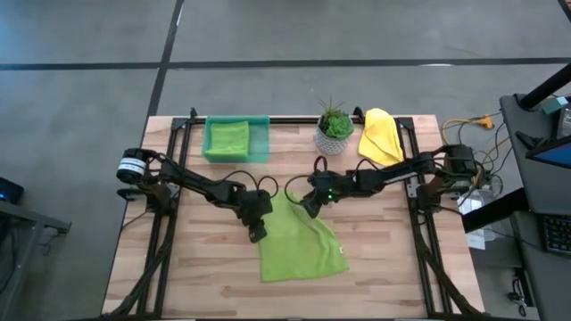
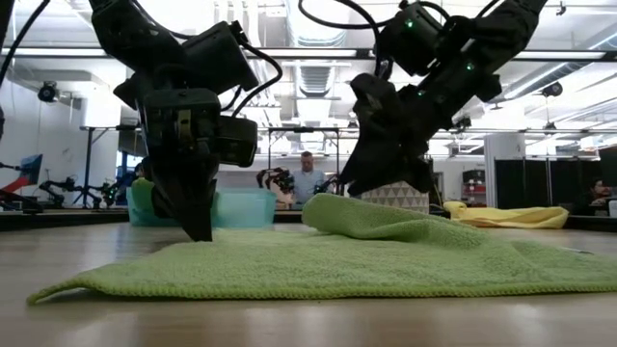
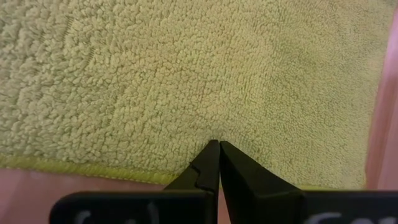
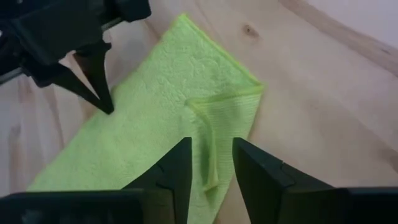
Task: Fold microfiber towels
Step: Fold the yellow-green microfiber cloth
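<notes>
On the wooden table (image 1: 178, 267), left fingers (image 3: 217, 163) press shut onto the lime towel (image 1: 299, 245); right fingers (image 4: 211, 163) hang parted, empty.

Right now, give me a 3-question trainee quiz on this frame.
1. True or false: the left jaws are shut, tips pressed on the green towel.
2. What lies in the tray? A) a yellow towel B) a green towel C) the plant
3. Fill in: the yellow towel lies beside the ____.

Key
1. True. The left wrist view shows the tips together on the cloth.
2. B. A folded green towel sits inside.
3. Plant. Meanwhile the right jaws stand open over the towel's raised corner, not gripping it.
</notes>
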Controlling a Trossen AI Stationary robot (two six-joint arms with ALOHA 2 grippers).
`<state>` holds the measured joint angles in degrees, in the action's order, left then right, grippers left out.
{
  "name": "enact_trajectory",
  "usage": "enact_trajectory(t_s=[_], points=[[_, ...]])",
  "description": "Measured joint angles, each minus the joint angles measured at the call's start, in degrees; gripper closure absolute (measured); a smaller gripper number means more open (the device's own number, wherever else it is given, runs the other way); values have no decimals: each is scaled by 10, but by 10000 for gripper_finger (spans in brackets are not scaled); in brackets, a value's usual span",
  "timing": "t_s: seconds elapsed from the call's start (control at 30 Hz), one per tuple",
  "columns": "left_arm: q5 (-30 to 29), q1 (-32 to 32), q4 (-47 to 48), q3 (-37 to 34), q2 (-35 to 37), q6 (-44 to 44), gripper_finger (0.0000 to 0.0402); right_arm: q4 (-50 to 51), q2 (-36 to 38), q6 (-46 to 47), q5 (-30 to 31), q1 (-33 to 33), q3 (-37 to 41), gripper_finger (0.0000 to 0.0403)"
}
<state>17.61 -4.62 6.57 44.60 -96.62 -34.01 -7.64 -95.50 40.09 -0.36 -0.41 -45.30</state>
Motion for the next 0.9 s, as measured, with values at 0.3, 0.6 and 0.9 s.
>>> enact_trajectory(t_s=[0.3,0.6,0.9], points=[[0,0,0,0,0,3,401,14,0,-12,-13,-15,0,294],[0,0,-1,0,0,4,401,27,-15,-15,-30,-14,-2,296],[0,0,-1,0,0,3,401,28,-56,-23,-61,-12,-37,303]])
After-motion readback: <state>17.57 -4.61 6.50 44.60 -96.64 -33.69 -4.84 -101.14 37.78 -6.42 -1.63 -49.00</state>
